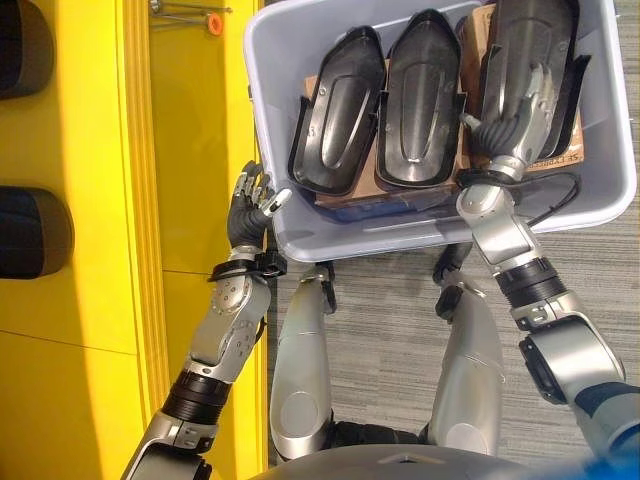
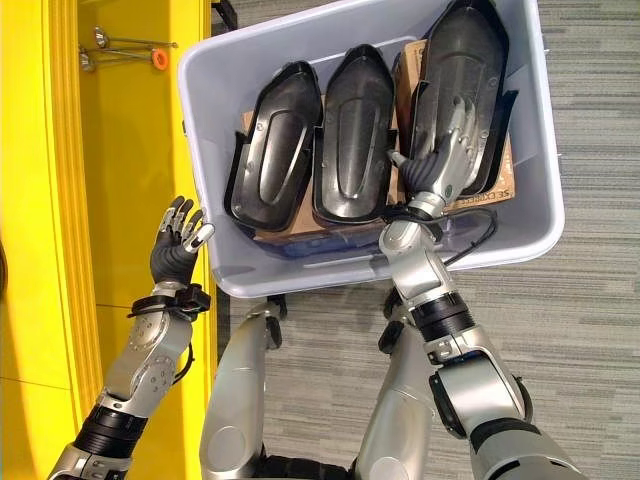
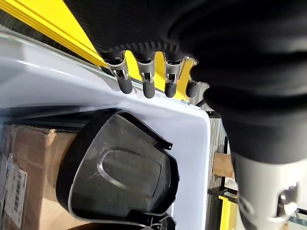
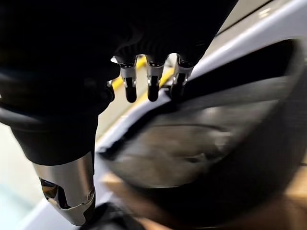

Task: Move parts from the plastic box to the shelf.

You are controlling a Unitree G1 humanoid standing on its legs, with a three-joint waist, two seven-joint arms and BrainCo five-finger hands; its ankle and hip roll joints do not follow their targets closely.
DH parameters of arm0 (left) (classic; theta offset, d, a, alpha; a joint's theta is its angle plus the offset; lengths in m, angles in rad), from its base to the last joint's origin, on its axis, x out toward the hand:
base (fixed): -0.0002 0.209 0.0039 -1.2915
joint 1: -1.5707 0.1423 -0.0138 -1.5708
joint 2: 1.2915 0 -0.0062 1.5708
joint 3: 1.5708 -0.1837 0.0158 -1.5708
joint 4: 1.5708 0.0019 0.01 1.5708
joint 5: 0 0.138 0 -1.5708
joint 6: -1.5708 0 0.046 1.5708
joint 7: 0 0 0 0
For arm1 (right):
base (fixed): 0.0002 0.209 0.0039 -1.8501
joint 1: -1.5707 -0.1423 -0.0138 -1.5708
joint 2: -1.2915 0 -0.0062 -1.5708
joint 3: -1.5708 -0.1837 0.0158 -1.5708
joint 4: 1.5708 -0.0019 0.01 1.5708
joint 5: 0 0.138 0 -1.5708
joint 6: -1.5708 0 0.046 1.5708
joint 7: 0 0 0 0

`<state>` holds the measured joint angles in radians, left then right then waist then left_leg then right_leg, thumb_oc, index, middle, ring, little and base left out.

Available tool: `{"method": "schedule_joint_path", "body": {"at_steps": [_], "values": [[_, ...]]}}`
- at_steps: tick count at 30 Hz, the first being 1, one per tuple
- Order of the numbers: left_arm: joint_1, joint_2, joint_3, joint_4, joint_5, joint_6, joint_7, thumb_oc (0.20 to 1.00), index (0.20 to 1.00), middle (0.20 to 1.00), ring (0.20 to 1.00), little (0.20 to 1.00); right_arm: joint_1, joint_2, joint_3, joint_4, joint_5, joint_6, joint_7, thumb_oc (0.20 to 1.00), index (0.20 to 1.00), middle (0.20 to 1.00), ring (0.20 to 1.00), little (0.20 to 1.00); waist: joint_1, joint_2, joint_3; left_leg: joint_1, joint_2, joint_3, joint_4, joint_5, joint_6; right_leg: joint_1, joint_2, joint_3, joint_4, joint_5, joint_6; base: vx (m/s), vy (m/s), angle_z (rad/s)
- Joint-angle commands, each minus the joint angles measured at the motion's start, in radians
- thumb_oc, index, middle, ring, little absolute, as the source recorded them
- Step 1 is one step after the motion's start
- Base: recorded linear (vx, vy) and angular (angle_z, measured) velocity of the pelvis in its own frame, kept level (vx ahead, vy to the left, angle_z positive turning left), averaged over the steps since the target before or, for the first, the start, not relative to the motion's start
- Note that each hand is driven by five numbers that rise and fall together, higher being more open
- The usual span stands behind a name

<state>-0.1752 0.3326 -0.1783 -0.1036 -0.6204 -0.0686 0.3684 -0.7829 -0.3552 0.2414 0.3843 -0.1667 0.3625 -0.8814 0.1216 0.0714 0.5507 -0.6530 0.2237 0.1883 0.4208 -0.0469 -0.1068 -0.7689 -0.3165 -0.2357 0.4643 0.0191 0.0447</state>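
Nearest, at about seven o'clock in the left eye view, the left hand is raised just outside the near left corner of the plastic box. Its fingers are spread open and hold nothing; in the left wrist view their dark tips hang just above the box's pale rim, apart from it.

At about four o'clock the right arm reaches over the near wall of the box, and the right hand lies on the right-hand part. Its fingers are spread fairly straight along the top of that black shell, pressing or resting on it rather than wrapped round it. Whether the thumb has caught an edge cannot be told.

The box is grey-lilac and sits on grey carpet. Inside it, three long black molded parts stand side by side, leaning on brown cardboard: the left part at eleven o'clock, the middle part at twelve, the right-hand one at one o'clock, standing higher than the other two.

At nine o'clock, just beside the box, runs the yellow shelf, with two dark rounded pieces at its outer edge. Farther off, at eleven o'clock, thin metal rods with an orange ring lie on the yellow surface.
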Motion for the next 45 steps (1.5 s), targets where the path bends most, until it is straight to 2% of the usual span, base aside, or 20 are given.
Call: {"method": "schedule_joint_path", "body": {"at_steps": [1,3,7,15,19,20,21,27,28,29,32,35,40,43,45], "values": [[0.007,0.032,-0.019,-0.055,-0.017,-0.043,-0.005,1.000,1.000,1.000,1.000,1.000,-0.019,-0.008,-0.018,-0.048,0.065,-0.076,-0.089,1.000,1.000,1.000,1.000,1.000,-0.001,0.066,-0.031,-0.043,-0.042,0.054,-0.008,0.002,0.043,0.007,0.007,-0.002,0.099,-0.107,0.065,0.00,0.000,0.00],[0.003,0.031,-0.021,-0.050,-0.019,-0.043,-0.005,1.000,1.000,1.000,1.000,1.000,-0.011,-0.001,-0.032,-0.028,0.113,-0.121,-0.126,1.000,1.000,1.000,1.000,1.000,-0.003,0.068,-0.031,-0.045,-0.042,0.055,-0.010,0.002,0.044,0.004,0.007,-0.002,0.099,-0.107,0.065,0.00,0.000,0.00],[0.000,0.029,-0.029,-0.036,-0.021,-0.055,-0.008,1.000,1.000,1.000,1.000,1.000,0.009,0.010,-0.049,-0.004,0.138,-0.169,-0.110,1.000,1.000,1.000,1.000,1.000,-0.009,0.072,-0.031,-0.048,-0.043,0.059,-0.013,0.004,0.043,-0.001,0.008,0.002,0.098,-0.105,0.064,0.00,0.000,0.00],[-0.008,0.027,-0.037,-0.021,-0.033,-0.071,-0.018,1.000,1.000,1.000,1.000,1.000,0.035,0.022,-0.037,0.022,0.137,-0.167,-0.102,1.000,1.000,1.000,1.000,1.000,-0.016,0.071,-0.031,-0.043,-0.042,0.064,-0.023,0.009,0.042,0.001,0.012,0.005,0.088,-0.101,0.064,0.00,0.000,0.00],[-0.015,0.026,-0.039,-0.021,-0.033,-0.069,-0.011,1.000,1.000,1.000,1.000,1.000,0.034,0.008,-0.030,0.022,0.043,-0.184,-0.088,1.000,1.000,1.000,1.000,1.000,-0.020,0.069,-0.031,-0.044,-0.040,0.065,-0.026,0.012,0.041,0.000,0.016,0.004,0.083,-0.098,0.065,0.00,0.000,0.00],[-0.014,0.029,-0.039,-0.023,-0.036,-0.067,-0.009,1.000,1.000,1.000,1.000,1.000,0.032,0.004,-0.028,0.014,0.011,-0.177,-0.081,1.000,1.000,1.000,1.000,1.000,-0.020,0.069,-0.031,-0.044,-0.041,0.065,-0.026,0.013,0.040,0.000,0.016,0.004,0.083,-0.098,0.065,0.00,0.000,0.00],[-0.015,0.031,-0.041,-0.023,-0.040,-0.066,-0.007,1.000,1.000,1.000,1.000,1.000,0.021,-0.006,-0.018,0.001,-0.092,-0.154,-0.052,1.000,1.000,1.000,1.000,1.000,-0.020,0.069,-0.031,-0.042,-0.042,0.065,-0.029,0.015,0.039,-0.001,0.017,0.003,0.082,-0.097,0.066,0.00,0.000,0.00],[-0.014,0.036,-0.043,-0.029,-0.050,-0.065,-0.012,1.000,1.000,1.000,1.000,1.000,-0.016,-0.030,0.058,-0.034,-0.221,-0.047,-0.019,1.000,1.000,1.000,1.000,1.000,-0.013,0.068,-0.031,-0.044,-0.039,0.065,-0.029,0.021,0.037,0.001,0.016,-0.002,0.080,-0.095,0.065,0.00,0.000,0.00],[-0.014,0.039,-0.042,-0.030,-0.053,-0.065,-0.013,1.000,1.000,1.000,1.000,1.000,-0.020,-0.033,0.064,-0.036,-0.239,-0.020,-0.006,1.000,1.000,1.000,1.000,1.000,-0.012,0.067,-0.031,-0.044,-0.039,0.064,-0.028,0.021,0.037,0.002,0.016,-0.002,0.081,-0.094,0.066,0.00,0.000,0.00],[-0.014,0.041,-0.040,-0.027,-0.057,-0.066,-0.017,1.000,1.000,1.000,1.000,1.000,-0.028,-0.037,0.075,-0.030,-0.254,0.035,0.019,1.000,1.000,1.000,1.000,1.000,-0.010,0.067,-0.031,-0.045,-0.038,0.064,-0.027,0.021,0.037,0.001,0.015,-0.003,0.082,-0.095,0.065,0.00,0.000,0.00],[-0.017,0.047,-0.038,-0.023,-0.060,-0.063,-0.035,1.000,1.000,1.000,1.000,1.000,-0.044,-0.052,0.109,0.029,-0.294,0.090,0.038,1.000,1.000,1.000,1.000,1.000,-0.001,0.067,-0.031,-0.051,-0.037,0.058,-0.021,0.020,0.037,0.000,0.011,-0.010,0.088,-0.095,0.067,0.00,-0.024,0.00],[-0.020,0.054,-0.037,-0.014,-0.057,-0.063,-0.041,1.000,1.000,1.000,1.000,1.000,-0.060,-0.059,0.133,0.081,-0.264,0.139,0.041,1.000,1.000,1.000,1.000,1.000,0.005,0.069,-0.031,-0.058,-0.036,0.055,-0.018,0.022,0.037,-0.003,0.009,-0.015,0.091,-0.094,0.067,0.00,0.000,0.00],[-0.028,0.058,-0.039,0.003,-0.059,-0.069,-0.063,1.000,1.000,1.000,1.000,1.000,-0.078,-0.067,0.139,0.213,-0.129,0.160,-0.034,1.000,1.000,1.000,1.000,1.000,0.013,0.072,-0.031,-0.070,-0.035,0.050,-0.011,0.022,0.038,-0.011,0.005,-0.021,0.098,-0.093,0.066,0.00,0.000,0.00],[-0.031,0.063,-0.040,0.010,-0.067,-0.071,-0.065,1.000,1.000,1.000,1.000,1.000,-0.081,-0.085,0.129,0.263,-0.128,0.143,-0.009,1.000,1.000,1.000,1.000,1.000,0.014,0.073,-0.031,-0.075,-0.037,0.048,-0.010,0.021,0.039,-0.016,0.002,-0.024,0.100,-0.093,0.067,0.00,0.000,0.00],[-0.035,0.066,-0.044,0.023,-0.077,-0.077,-0.072,1.000,1.000,1.000,1.000,1.000,-0.096,-0.086,0.145,0.304,-0.134,0.163,0.003,1.000,1.000,1.000,1.000,1.000,0.016,0.073,-0.031,-0.078,-0.036,0.049,-0.007,0.020,0.039,-0.017,0.001,-0.027,0.097,-0.090,0.068,0.00,0.000,0.00]]}}
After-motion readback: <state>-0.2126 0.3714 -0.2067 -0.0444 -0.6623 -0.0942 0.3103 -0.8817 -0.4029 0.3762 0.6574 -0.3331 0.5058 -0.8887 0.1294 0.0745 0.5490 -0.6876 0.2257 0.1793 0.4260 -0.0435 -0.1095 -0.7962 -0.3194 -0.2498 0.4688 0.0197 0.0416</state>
